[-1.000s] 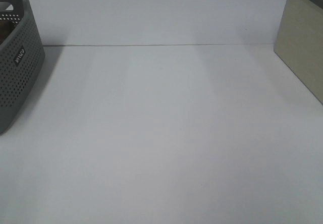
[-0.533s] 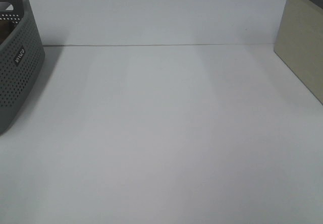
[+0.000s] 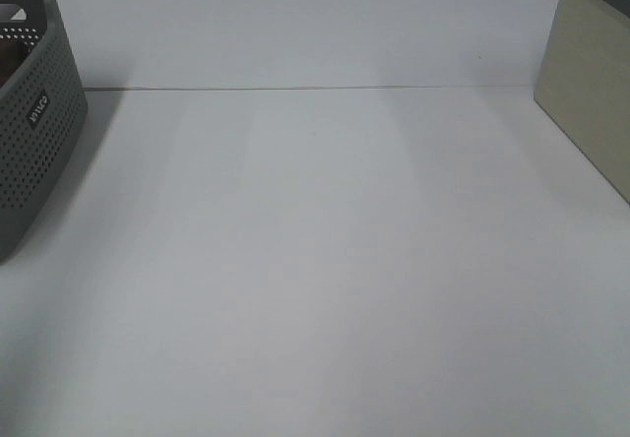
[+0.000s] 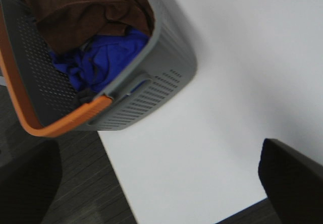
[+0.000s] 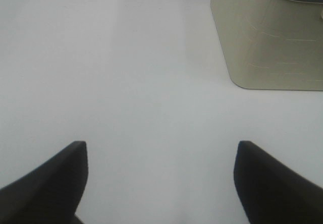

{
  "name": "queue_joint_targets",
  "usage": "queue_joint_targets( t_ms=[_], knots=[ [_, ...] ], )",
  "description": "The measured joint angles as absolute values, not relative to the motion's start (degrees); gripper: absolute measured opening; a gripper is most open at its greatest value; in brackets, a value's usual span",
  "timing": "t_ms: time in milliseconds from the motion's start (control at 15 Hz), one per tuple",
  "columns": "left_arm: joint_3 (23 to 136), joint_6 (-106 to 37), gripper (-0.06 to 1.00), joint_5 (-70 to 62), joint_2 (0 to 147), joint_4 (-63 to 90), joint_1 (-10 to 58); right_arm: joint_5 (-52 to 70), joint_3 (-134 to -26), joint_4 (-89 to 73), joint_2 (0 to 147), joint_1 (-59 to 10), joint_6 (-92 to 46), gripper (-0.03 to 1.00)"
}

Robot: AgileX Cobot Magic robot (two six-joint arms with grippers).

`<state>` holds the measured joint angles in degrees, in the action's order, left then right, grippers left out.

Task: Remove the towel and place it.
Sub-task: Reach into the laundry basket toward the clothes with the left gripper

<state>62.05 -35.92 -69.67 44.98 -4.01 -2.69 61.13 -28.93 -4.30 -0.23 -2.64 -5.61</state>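
Note:
The dark brown towel (image 4: 86, 9) lies crumpled in a grey perforated basket (image 4: 161, 77) with an orange rim, on top of a blue cloth (image 4: 101, 57). My left gripper (image 4: 161, 176) is open, its two dark fingers wide apart, well above the table and off to the side of the basket. My right gripper (image 5: 159, 178) is open and empty over the bare white table. In the exterior high view only the basket's side (image 3: 34, 132) and a bit of the towel show at the left edge; both grippers are out of that view.
A beige bin (image 3: 591, 93) stands at the right rear of the white table (image 3: 315, 260); it also shows in the right wrist view (image 5: 267, 37). The table's edge and dark floor (image 4: 86, 183) lie beside the basket.

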Motion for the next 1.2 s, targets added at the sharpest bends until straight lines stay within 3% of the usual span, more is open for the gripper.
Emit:
queue_joint_targets(
  t_ms=[467,867,1200],
  knots=[
    [89.7,-45.3,0.99,-69.6,84.4,-21.0,-2.7,61.1,-28.9,-4.3,-0.2,-2.6,-5.6,0.77],
    [109.0,-49.6,0.99,-67.6,113.3,-25.8,-2.8,61.1,-28.9,-4.3,-0.2,-2.6,-5.6,0.77],
    [116.0,-51.3,0.99,-67.4,124.6,-23.7,-6.0,61.1,-28.9,-4.3,-0.2,-2.6,-5.6,0.77]
  ],
)
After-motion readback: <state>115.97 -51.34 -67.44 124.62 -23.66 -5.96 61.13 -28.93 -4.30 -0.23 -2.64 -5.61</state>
